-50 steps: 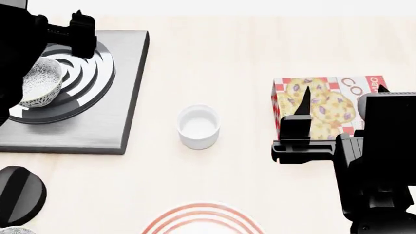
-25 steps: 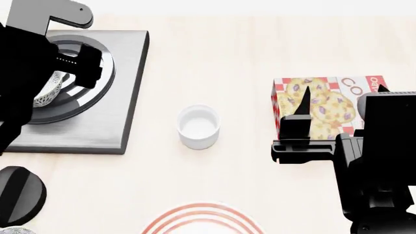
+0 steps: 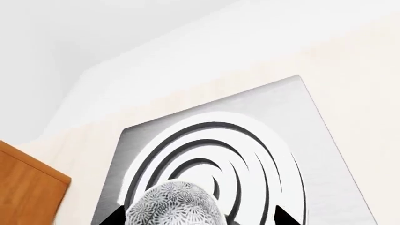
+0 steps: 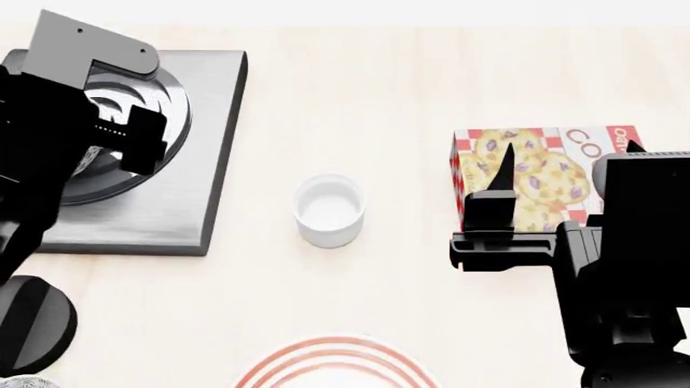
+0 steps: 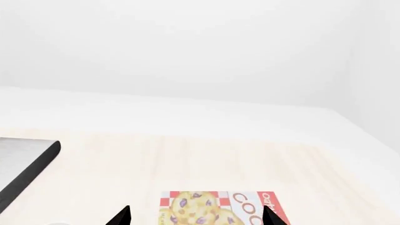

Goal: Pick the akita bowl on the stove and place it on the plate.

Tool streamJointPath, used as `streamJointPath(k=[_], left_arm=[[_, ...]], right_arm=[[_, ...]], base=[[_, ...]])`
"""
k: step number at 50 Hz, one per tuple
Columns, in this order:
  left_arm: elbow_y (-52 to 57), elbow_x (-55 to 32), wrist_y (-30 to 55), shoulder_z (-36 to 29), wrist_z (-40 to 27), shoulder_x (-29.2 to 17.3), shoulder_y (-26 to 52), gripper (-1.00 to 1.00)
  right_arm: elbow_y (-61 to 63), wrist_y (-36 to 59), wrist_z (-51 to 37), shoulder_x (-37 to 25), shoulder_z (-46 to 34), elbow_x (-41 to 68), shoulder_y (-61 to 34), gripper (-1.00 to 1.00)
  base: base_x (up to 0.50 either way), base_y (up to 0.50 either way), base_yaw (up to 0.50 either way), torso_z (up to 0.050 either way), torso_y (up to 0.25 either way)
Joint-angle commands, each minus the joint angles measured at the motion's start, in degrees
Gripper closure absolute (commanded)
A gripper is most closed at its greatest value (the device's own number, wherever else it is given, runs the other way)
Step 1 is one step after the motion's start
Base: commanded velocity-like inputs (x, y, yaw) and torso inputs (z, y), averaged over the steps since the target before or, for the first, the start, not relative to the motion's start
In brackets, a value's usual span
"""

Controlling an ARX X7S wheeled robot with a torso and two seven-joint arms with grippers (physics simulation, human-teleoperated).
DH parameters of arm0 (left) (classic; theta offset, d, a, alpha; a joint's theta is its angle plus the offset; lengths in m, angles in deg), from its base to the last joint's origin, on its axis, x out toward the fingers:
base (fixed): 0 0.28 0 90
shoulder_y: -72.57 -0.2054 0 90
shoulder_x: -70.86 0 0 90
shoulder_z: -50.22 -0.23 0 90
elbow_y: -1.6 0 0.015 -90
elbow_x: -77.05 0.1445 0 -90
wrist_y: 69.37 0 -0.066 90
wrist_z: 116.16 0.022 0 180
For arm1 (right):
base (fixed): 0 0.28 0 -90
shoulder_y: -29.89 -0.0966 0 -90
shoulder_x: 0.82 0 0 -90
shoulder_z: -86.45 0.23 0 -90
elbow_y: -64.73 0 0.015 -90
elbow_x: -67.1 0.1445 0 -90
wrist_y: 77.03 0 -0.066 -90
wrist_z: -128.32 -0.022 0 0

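Since a second ago your left arm has swung in over the stove, and the akita bowl, plain to see then from the head camera, is now covered by it there.

Nearest you, the plate shows only its red-ringed far rim at the bottom edge of the head view, well apart from the stove. To its left sits the black knob.

Your left gripper has its two dark tips standing wide, one on each side of the bowl, which sits on the burner rings; you cannot tell from these frames whether either tip touches it.

Your right gripper hangs open and holds nothing, just above the near edge of the cookie box.

Mid-table, between stove and box, stands the plain white cup.
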Motion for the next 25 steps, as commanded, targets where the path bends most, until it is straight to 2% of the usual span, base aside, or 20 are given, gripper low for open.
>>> streamJointPath(k=[1,25], left_arm=[[0.02,0.10,0.27,-0.40,-0.54,-0.20,-1.18,-1.00],[-1.50,0.02,0.27,-0.46,-1.34,-0.42,-2.31,-1.00]], right_arm=[[-0.16,-0.24,-0.14,-0.10,-0.09,0.17,0.02,-1.00],[0.20,0.14,-0.63,-0.32,0.01,0.91,0.02,-1.00]], base=[[0.00,0.00,0.00,0.000,0.000],[0.00,0.00,0.00,0.000,0.000]])
